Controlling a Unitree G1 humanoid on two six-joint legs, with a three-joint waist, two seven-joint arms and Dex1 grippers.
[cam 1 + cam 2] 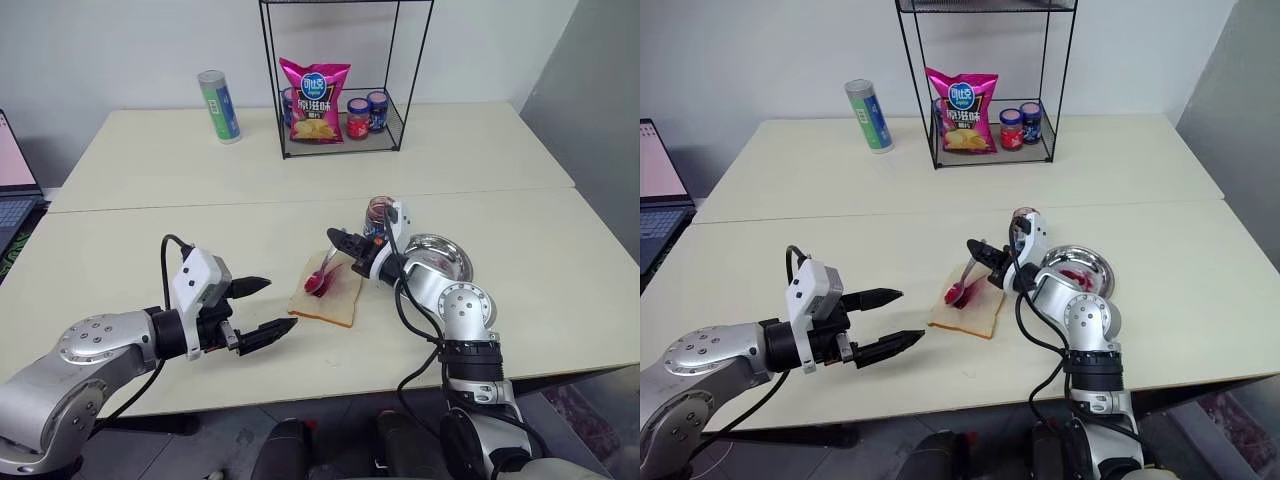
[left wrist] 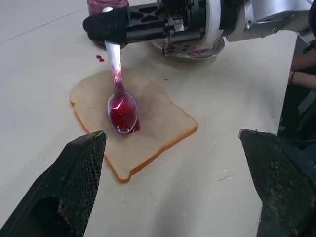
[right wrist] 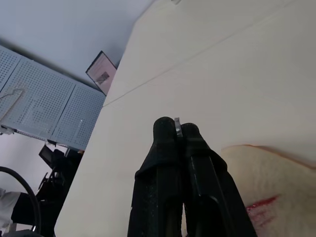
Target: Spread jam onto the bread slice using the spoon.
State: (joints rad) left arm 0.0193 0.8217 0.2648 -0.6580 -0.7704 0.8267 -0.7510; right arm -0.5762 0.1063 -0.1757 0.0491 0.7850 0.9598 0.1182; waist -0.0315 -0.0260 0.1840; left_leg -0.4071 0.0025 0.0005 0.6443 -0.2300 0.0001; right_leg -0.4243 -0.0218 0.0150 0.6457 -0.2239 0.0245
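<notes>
On the far table, a wire rack [image 1: 345,75] holds a pink chip bag [image 1: 314,100] and two small jars [image 1: 366,116]. Right of the bread slice [image 1: 328,293], a steel dish [image 1: 440,256] carries jam smears, with an open jar [image 1: 379,213] just behind it. The right gripper [image 1: 336,239] pinches the spoon [image 1: 322,276], whose jam-filled bowl rests on the slice. The left gripper [image 1: 268,305] hangs wide open and empty, left of the bread above bare tabletop.
</notes>
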